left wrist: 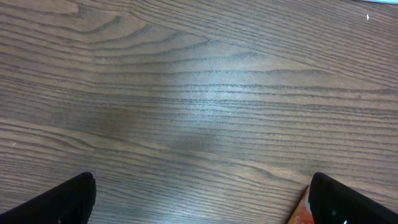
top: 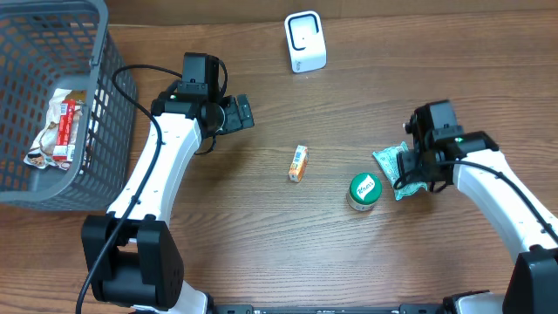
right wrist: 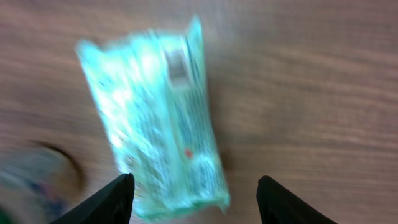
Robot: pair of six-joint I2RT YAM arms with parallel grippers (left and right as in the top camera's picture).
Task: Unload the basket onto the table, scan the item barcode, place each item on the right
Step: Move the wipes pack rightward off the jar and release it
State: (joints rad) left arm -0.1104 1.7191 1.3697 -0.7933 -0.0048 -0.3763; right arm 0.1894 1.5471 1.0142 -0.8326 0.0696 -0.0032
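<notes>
My right gripper (right wrist: 196,190) is hanging with dark jaws well apart, holding nothing, crinkly pale-green plastic packet (right wrist: 161,118) lying flat on the wood-grain table (right wrist: 311,93) just ahead of the jaws, round green-lidded tub (top: 364,190) sitting beside it

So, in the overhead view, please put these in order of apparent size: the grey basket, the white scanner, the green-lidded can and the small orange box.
1. grey basket
2. white scanner
3. green-lidded can, clearly smaller
4. small orange box
</notes>
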